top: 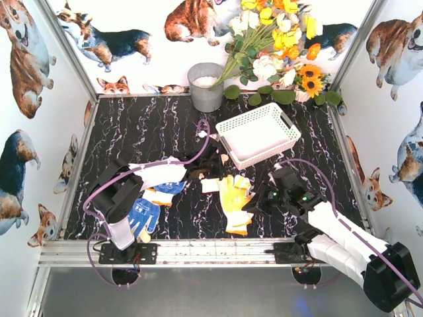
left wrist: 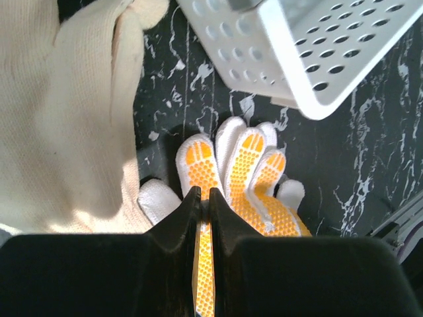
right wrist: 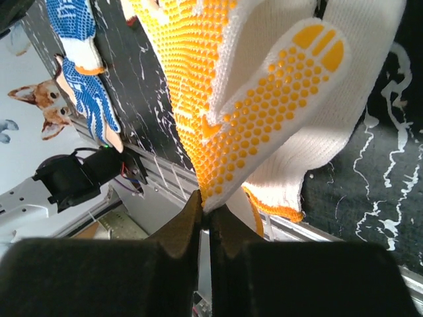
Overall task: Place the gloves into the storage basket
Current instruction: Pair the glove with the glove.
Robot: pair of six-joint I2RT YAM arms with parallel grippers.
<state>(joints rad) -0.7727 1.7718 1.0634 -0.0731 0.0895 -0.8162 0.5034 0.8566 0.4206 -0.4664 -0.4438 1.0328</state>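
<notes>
A yellow-dotted glove lies flat on the dark marbled table, in front of the white lattice storage basket. My left gripper is shut on one of its fingers, with the basket's corner just beyond the fingertips. My right gripper is shut on the glove's edge by the thumb. A white glove lies to the left and fills the left of the left wrist view as cream knit. Two blue gloves lie near the left arm's base.
A grey metal bucket stands at the back, left of a bunch of flowers. Purple cables loop over both arms. An aluminium rail runs along the table's near edge. Dog-patterned walls close in the sides.
</notes>
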